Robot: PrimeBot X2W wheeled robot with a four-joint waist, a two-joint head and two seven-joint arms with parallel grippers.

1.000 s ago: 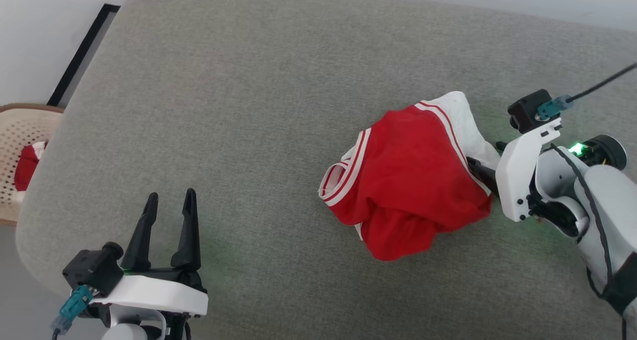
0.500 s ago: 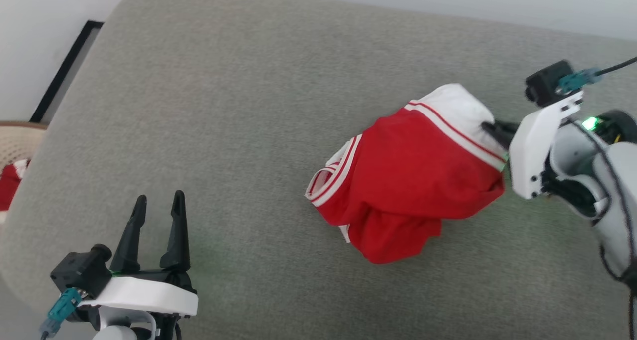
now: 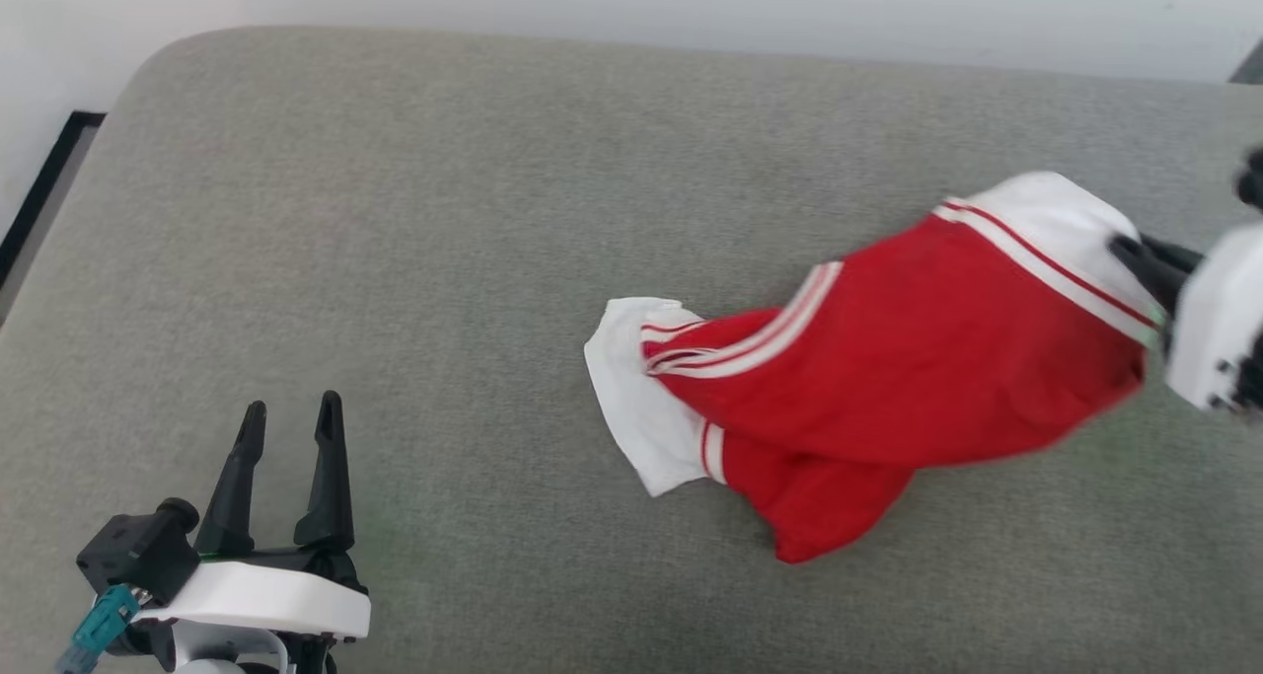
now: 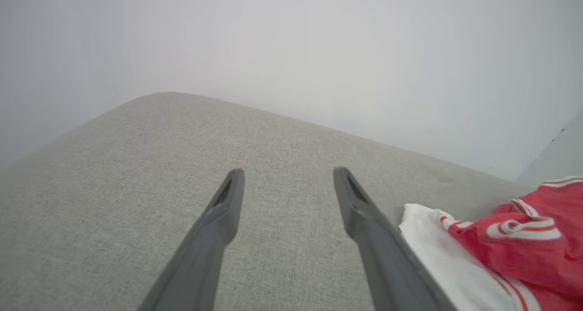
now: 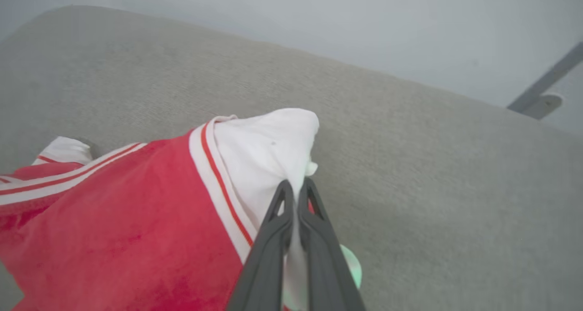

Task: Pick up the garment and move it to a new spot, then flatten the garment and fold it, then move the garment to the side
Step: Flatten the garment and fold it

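Observation:
The garment (image 3: 888,368) is a red shirt with white sleeves and striped trim, stretched in a crumpled band across the right half of the grey cushion (image 3: 444,210). My right gripper (image 3: 1135,255) at the right edge is shut on its white sleeve, which it holds raised; in the right wrist view the two fingers (image 5: 296,197) pinch the white cloth of the garment (image 5: 136,229). My left gripper (image 3: 288,417) stands open at the lower left, well clear of the shirt. In the left wrist view the left gripper (image 4: 287,179) is spread wide over bare cushion, the garment (image 4: 501,242) at its right.
A pale wall (image 3: 631,3) runs behind the cushion. A dark strip (image 3: 44,181) lies beyond the cushion's left edge. A grey bar with a rounded foot (image 5: 542,101) stands past the cushion's far side in the right wrist view.
My right gripper closed on the white sleeve and pulled it up and to the right, stretching the bunched shirt out. The head camera has shifted too. The left gripper stays open.

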